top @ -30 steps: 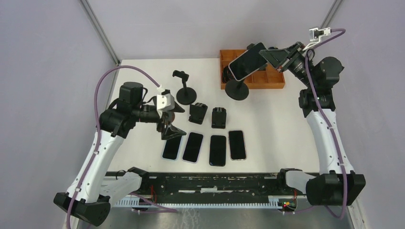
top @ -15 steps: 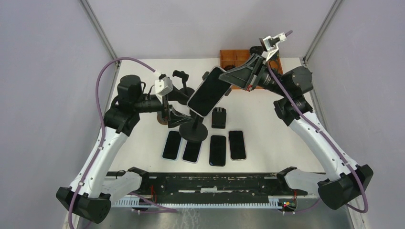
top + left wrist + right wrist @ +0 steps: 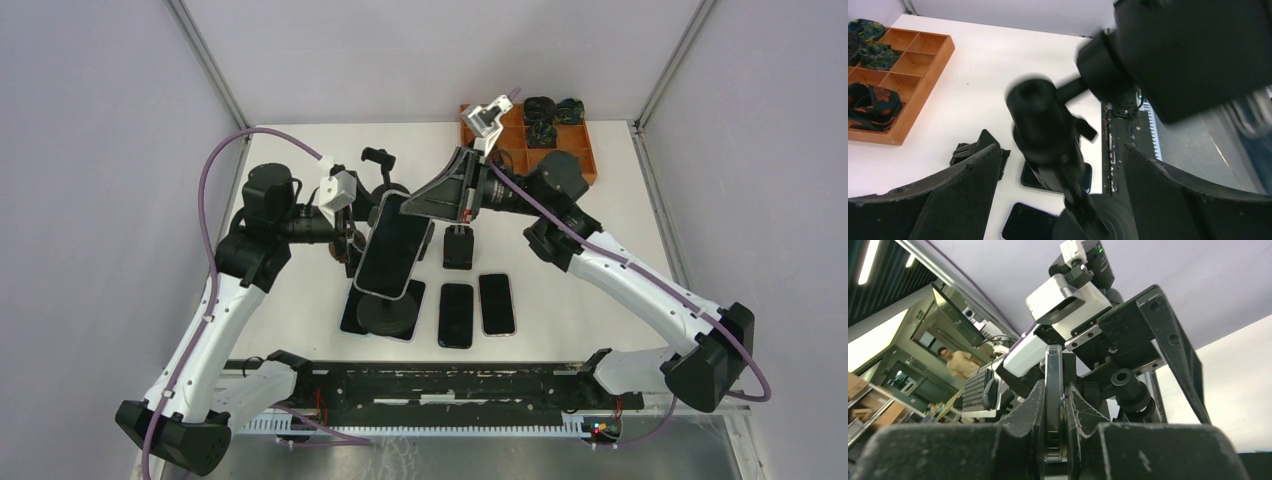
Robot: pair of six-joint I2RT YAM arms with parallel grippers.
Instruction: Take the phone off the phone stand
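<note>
1. Left gripper (image 3: 1062,150) spread wide, straddling phone stand (image 3: 1048,130) stem; stand top blurred.
2. Stand base partly hides two left phones (image 3: 347,322); two right phones (image 3: 456,315) show whole.
3. Right gripper (image 3: 1055,405) pinches phone (image 3: 392,245) by its edge; phone mounted on the stand.

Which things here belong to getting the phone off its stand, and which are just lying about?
Job in hand:
- phone, gripped by the right hand
- phone stand
- open left hand, either side of the stand's post

Lying about:
- flat phones
- small black holder
- spare stand
- wooden tray
</note>
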